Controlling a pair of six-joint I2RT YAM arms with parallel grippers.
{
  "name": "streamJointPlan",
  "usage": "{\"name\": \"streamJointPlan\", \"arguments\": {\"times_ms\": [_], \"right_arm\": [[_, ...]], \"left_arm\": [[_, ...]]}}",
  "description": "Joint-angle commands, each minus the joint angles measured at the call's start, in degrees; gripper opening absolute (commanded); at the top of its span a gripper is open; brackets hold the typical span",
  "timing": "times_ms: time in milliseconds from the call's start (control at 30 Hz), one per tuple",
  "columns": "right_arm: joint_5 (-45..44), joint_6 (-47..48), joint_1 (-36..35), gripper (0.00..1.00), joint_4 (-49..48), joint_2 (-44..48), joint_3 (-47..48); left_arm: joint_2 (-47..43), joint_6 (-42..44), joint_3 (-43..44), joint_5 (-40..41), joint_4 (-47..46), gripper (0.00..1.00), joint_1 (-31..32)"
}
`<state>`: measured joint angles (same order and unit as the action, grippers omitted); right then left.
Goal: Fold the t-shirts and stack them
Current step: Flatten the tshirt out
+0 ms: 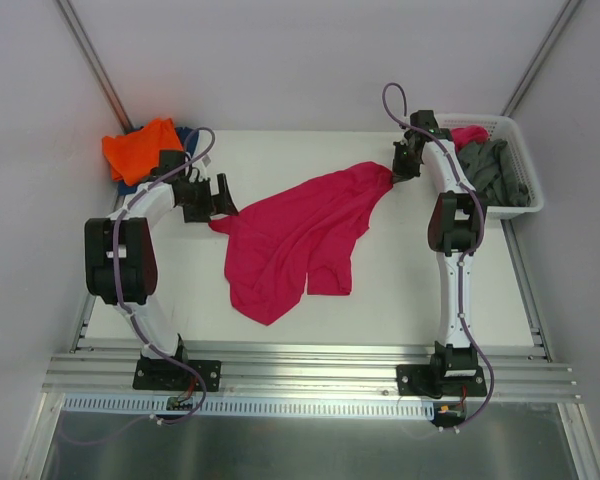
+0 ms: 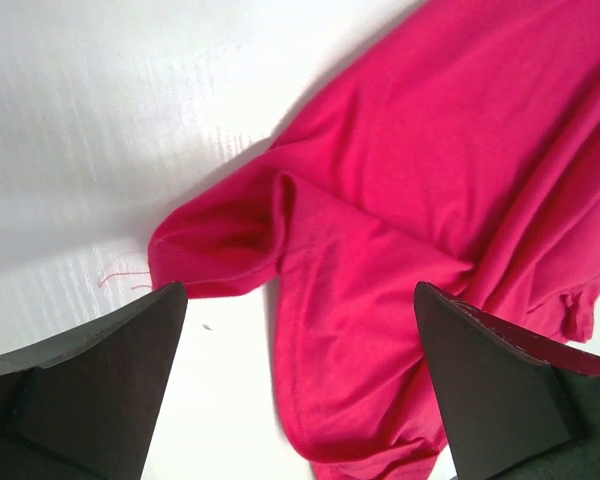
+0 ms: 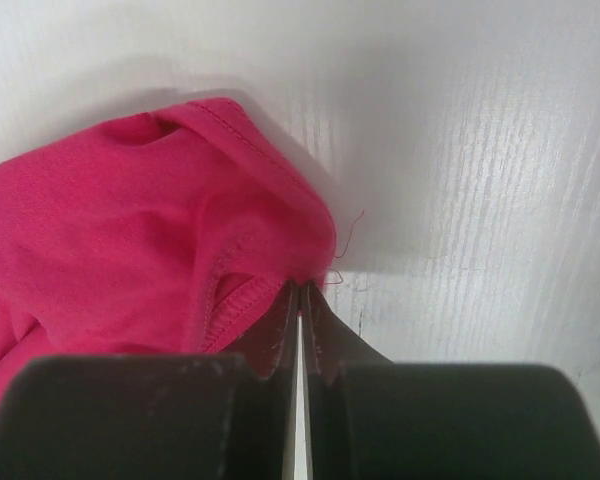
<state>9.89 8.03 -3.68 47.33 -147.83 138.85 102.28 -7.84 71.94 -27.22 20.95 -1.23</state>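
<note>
Left gripper (image 1: 223,197) spread wide at pink shirt's (image 1: 300,235) 9 o'clock corner, holding nothing. Shirt lies crumpled mid table (image 1: 400,290); soft, light, limp, likely bunches when dragged, so grab hems or corners. Right gripper (image 1: 402,168) pressed together, pinching its 2 o'clock corner.

Type of place: robotics lab test cell, not a home or a shop.
Enclosure: plain white walls (image 1: 310,60) close round a white table (image 1: 400,300) on three sides.
Mounting: left arm (image 1: 130,260) and right arm (image 1: 455,240) bolted to aluminium rails (image 1: 310,375) at the near edge.
Wiring: exposed cables (image 1: 385,100) looped along both arms.
Work items: magenta t-shirt (image 1: 300,235) spread on the table; white lattice basket (image 1: 528,165) of cloth at the far right.
</note>
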Motion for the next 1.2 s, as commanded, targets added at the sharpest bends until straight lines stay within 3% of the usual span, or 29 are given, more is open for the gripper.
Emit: {"name": "streamJointPlan", "arguments": {"times_ms": [0, 167, 300, 400, 433, 467, 767, 1167], "right_arm": [[-0.5, 0.3, -0.4, 0.01, 0.8, 2.3, 0.4], [-0.4, 0.5, -0.4, 0.01, 0.9, 2.5, -0.1], [-0.2, 0.6, -0.4, 0.00, 0.8, 2.5, -0.2], [0.0, 0.8, -0.4, 0.01, 0.8, 2.5, -0.3], [0.0, 0.8, -0.4, 0.00, 0.8, 2.6, -0.4], [0.0, 0.8, -0.5, 0.00, 0.9, 2.7, -0.5], [-1.3, 2.6, 0.3, 0.00, 0.2, 7.3, 1.2], [-3.0, 6.9, 1.3, 0.01, -2.1, 19.2, 6.8]], "left_arm": [[2.7, 1.6, 1.0, 0.0, 0.8, 0.99, -0.3], [7.2, 2.1, 4.6, -0.2, 0.4, 0.96, -0.9], [9.3, 1.7, 6.0, -0.5, -0.1, 0.88, -0.9], [10.1, 2.7, 6.1, -1.5, -0.3, 0.61, -1.1], [10.3, 3.1, 5.8, -1.3, -0.6, 0.38, -1.4], [10.3, 3.1, 5.7, -1.1, -0.6, 0.00, -1.6], [10.7, 2.6, 11.7, -2.0, -1.8, 0.00, -3.2], [7.2, -0.8, 27.4, -8.2, -5.3, 0.00, -2.5]]}}
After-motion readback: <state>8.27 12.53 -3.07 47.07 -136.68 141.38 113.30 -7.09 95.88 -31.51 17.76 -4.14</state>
